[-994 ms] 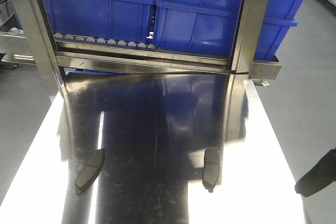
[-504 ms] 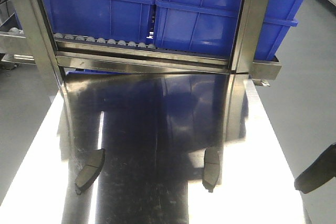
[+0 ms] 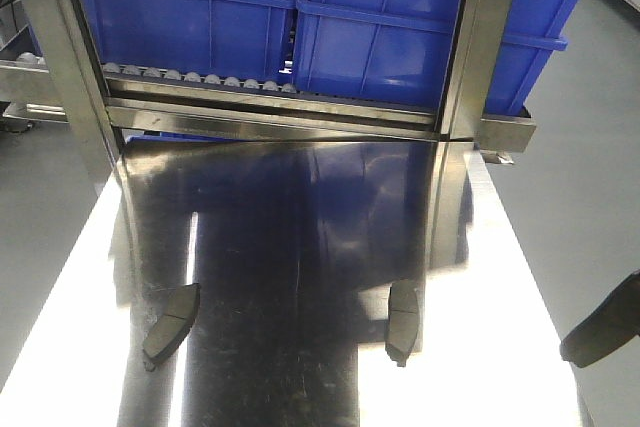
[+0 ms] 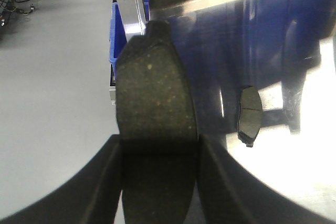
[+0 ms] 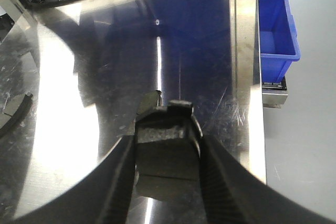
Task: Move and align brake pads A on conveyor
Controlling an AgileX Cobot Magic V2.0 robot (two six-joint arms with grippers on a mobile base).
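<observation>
Presently on the shiny reflective steel tabletop (image 3: pixel 300 237): two flat, slightly curved dark grey brake pads, left pad (image 3: pixel 170 324) and right pad (image 3: pixel 403 321), lying well apart, long sides running roughly front to back, below the steel roller rack (image 3: pixel 270 115) of blue plastic bins (image 3: pixel 190 22). In the left gripper (image 4: pixel 160 146), closed tight on its two sides, a third pad (image 4: pixel 155 87), rough speckled face toward the wrist camera, held at the tabletop's left edge beside grey floor (image 4: pixel 52 77). In the right gripper (image 5: pixel 168 153), likewise clamped, a fourth pad (image 5: pixel 165 129), held above the tabletop near its right edge.
</observation>
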